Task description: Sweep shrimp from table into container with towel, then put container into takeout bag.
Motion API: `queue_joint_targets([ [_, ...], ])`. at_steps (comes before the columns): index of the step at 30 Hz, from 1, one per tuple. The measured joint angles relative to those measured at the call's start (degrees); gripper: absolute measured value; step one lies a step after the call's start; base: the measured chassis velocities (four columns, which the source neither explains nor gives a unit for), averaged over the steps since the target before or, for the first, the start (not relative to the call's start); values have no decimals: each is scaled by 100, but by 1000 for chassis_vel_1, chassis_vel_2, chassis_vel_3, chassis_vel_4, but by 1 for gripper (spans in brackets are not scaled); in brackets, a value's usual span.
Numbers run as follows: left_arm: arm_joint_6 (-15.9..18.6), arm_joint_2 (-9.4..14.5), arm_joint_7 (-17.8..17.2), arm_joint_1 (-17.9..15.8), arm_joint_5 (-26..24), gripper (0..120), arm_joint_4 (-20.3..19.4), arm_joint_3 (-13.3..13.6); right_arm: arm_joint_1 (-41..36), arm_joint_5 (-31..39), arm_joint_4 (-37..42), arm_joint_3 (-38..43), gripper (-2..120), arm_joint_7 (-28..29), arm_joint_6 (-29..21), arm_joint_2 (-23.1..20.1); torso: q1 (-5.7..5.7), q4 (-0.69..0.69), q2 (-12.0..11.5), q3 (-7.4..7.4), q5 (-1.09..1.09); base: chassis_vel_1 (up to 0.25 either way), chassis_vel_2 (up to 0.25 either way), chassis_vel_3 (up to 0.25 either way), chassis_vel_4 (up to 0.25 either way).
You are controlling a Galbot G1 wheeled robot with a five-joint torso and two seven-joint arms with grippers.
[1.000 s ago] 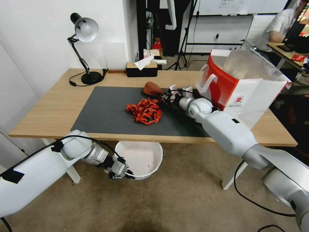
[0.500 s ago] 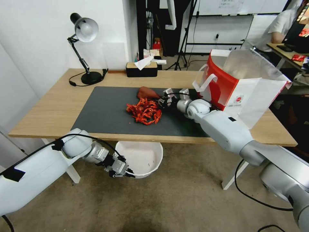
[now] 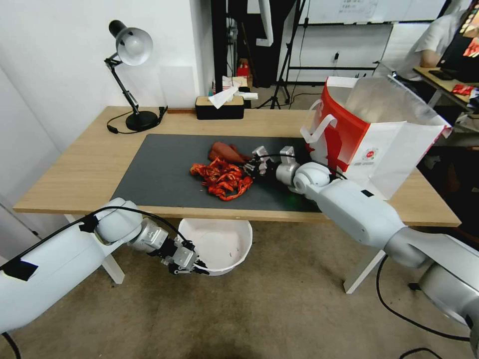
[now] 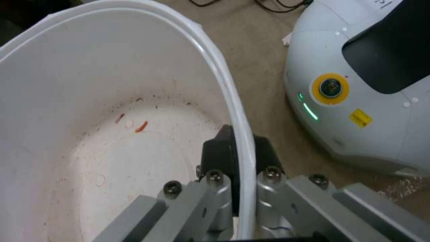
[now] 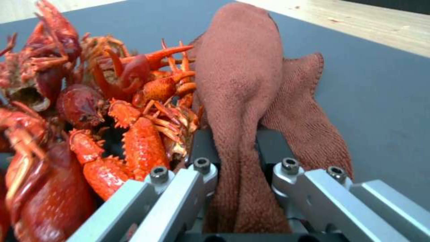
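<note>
A pile of red-orange shrimp (image 3: 222, 178) (image 5: 89, 111) lies on the dark mat of the table (image 3: 80, 172). My right gripper (image 3: 249, 163) (image 5: 237, 148) is shut on the dark red towel (image 3: 223, 150) (image 5: 242, 84), which presses against the far right side of the pile. Below the table's front edge, my left gripper (image 3: 197, 269) (image 4: 240, 148) is shut on the rim of the white container (image 3: 219, 244) (image 4: 112, 111), one finger inside and one outside. A few tiny red bits lie in its bottom. The red and white takeout bag (image 3: 379, 134) stands open on the table's right.
A black desk lamp (image 3: 130, 75) and a black tissue box (image 3: 219, 107) stand along the table's back edge. The white table leg (image 3: 361, 271) is under the right side. Carpeted floor (image 3: 279, 314) lies below the container.
My right gripper has dragged the towel nearer and down onto the mat, pushing the shrimp pile toward the front edge. The left gripper holds the container in the same place.
</note>
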Motion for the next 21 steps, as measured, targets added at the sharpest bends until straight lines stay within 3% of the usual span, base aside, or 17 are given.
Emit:
queue_joint_targets([
  [9, 56, -10, -3, -53, -11, 0, -67, 82, -234, -13, 516, 7, 8, 88, -45, -213, 0, 1, 0, 0, 0, 0, 0, 0, 0],
  [21, 130, -193, -12, -450, -20, 0, 116, 438, -446, -32, 862, 87, 8, 172, -78, -391, 0, 1, 0, 0, 0, 0, 0, 0, 0],
])
